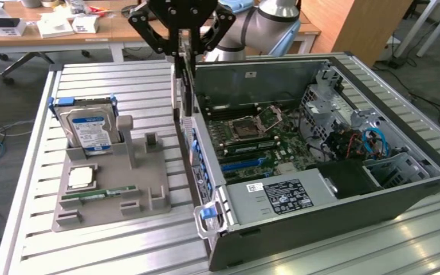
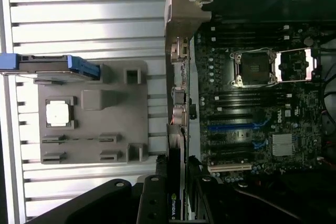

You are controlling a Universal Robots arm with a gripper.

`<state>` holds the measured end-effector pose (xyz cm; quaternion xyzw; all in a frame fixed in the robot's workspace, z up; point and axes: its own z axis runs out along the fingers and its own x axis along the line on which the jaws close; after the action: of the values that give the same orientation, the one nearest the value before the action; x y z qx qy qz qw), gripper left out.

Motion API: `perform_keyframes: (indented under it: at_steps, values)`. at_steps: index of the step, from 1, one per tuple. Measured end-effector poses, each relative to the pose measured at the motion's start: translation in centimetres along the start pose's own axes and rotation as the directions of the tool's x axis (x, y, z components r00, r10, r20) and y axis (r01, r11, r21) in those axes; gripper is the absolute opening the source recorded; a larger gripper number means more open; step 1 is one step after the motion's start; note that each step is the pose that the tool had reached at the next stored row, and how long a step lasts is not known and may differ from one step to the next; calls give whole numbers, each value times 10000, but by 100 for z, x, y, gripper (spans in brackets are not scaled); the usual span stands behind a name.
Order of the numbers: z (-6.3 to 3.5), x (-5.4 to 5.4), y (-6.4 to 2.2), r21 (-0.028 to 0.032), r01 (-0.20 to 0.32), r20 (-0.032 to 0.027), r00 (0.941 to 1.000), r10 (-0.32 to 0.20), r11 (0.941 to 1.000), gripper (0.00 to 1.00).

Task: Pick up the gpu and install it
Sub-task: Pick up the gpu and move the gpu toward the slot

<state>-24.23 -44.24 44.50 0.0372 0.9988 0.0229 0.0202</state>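
The pincer [image 1: 183,47] clenches the gpu [image 1: 183,86], which hangs edge-down beneath it, just above one wall of the open computer case [image 1: 342,209], with the motherboard [image 1: 260,146] lower alongside.

- gpu [image 1: 180,91] [image 2: 177,156]: gripped edge-on in the claw [image 1: 187,50] [image 2: 177,200]; broad faces turned out of sight; where its lower edge ends below the claw cannot be told.
- claw: upper body cut off by the exterior view's top edge.
- hard drive [image 2: 52,65]: well apart from the claw; one end cut off.
- power supply label [image 1: 285,195]: farthest from the claw; print too small to read.
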Motion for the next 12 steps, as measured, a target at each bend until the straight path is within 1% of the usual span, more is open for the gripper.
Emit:
perform_keyframes:
  at_steps: [5,12]
  values:
    - [7,-176,13,2,-1,-1,10000,1,10000,26]
    - [16,-395,29,1,0,-1,10000,0,10000,26]
